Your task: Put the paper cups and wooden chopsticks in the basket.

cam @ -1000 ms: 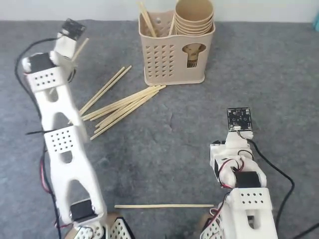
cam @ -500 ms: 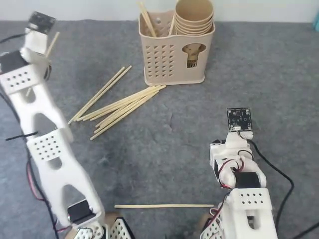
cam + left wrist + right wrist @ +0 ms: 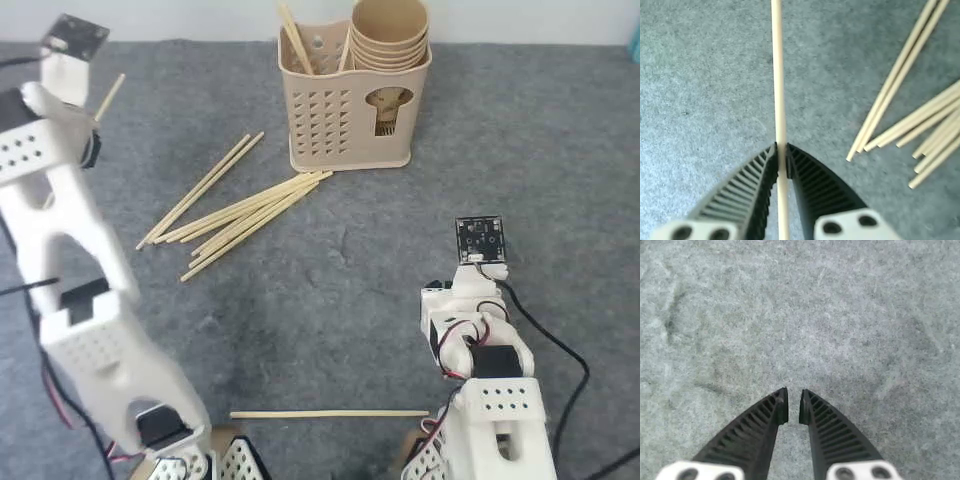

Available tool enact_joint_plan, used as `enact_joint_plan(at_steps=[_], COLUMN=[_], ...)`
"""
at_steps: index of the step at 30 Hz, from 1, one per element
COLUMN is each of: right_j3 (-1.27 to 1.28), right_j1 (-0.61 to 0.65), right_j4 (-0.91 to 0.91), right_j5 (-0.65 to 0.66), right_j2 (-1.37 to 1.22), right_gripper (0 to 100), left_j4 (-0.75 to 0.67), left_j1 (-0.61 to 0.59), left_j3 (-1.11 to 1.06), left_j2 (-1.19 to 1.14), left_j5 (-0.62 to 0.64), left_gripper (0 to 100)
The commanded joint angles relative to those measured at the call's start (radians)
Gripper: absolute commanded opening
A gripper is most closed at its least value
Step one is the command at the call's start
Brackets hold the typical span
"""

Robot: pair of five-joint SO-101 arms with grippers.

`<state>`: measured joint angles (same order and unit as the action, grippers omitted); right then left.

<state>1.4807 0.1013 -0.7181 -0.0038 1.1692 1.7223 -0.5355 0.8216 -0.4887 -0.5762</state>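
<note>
My left gripper is shut on a wooden chopstick, held above the grey mat at the far left; in the high view that chopstick pokes out beside the raised left arm. A pile of chopsticks lies on the mat in front of the beige basket, and it also appears in the left wrist view. Stacked paper cups and a few chopsticks stand inside the basket. My right gripper hangs over bare mat at the front right, shut with nothing in it.
One loose chopstick lies flat near the front edge between the two arm bases. Open grey mat spreads between the pile and the right arm. The basket stands at the back centre.
The left arm has swung left and up, carrying the chopstick. The right arm has stayed still.
</note>
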Motion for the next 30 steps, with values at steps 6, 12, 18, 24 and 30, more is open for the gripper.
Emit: enact_joint_plan(at_steps=[6, 12, 18, 24, 30], right_j3=[-0.009, -0.009, -0.009, -0.008, -0.008], right_j1=[-0.004, -0.004, -0.004, -0.010, -0.012], right_j4=[0.012, 0.010, 0.010, 0.010, 0.010], right_j5=[-0.011, -0.011, -0.011, -0.011, -0.011], right_j2=[0.012, 0.012, 0.012, 0.012, 0.012], right_gripper=[5.0, 5.0, 5.0, 5.0, 5.0], left_j4=[-0.057, -0.230, -0.517, -0.730, -0.933], left_j1=[0.084, 0.186, 0.304, 0.440, 0.503], left_j3=[-0.372, -0.728, -1.046, -1.236, -1.276], left_j2=[0.451, 0.760, 1.051, 1.221, 1.232], left_j5=[0.006, 0.009, 0.173, 0.288, 0.433], left_gripper=[1, 1, 1, 1, 1])
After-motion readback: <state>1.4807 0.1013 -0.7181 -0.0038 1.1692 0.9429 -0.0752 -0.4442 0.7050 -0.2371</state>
